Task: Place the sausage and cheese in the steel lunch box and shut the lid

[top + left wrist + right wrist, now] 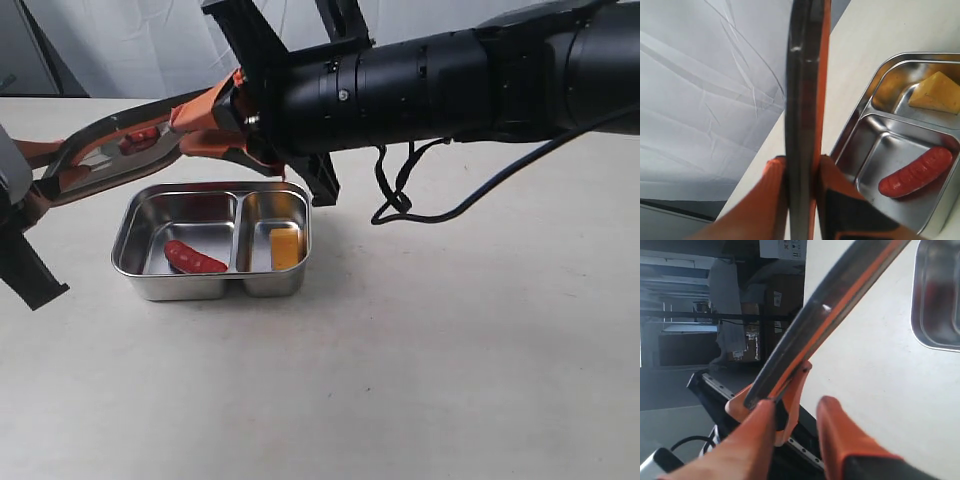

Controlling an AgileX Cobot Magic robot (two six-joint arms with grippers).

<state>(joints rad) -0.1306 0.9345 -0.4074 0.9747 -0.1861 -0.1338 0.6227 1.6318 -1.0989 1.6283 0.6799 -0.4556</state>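
The lid is held in the air, edge-on in both wrist views, and its long axis runs from the left gripper up to the right gripper, so that it is tilted, with the higher end at the right gripper. The left gripper's jaws are clamped on the lid's rim, one orange finger pressed to each face. The right gripper's jaws are seen apart; the rim is touched by one finger, while the other is kept clear of it. Below both grippers, apart from the lid, the lunch box is set uncovered on the table. The sausage is laid in the compartment under the left gripper's end, the cheese in the one nearer the right gripper.
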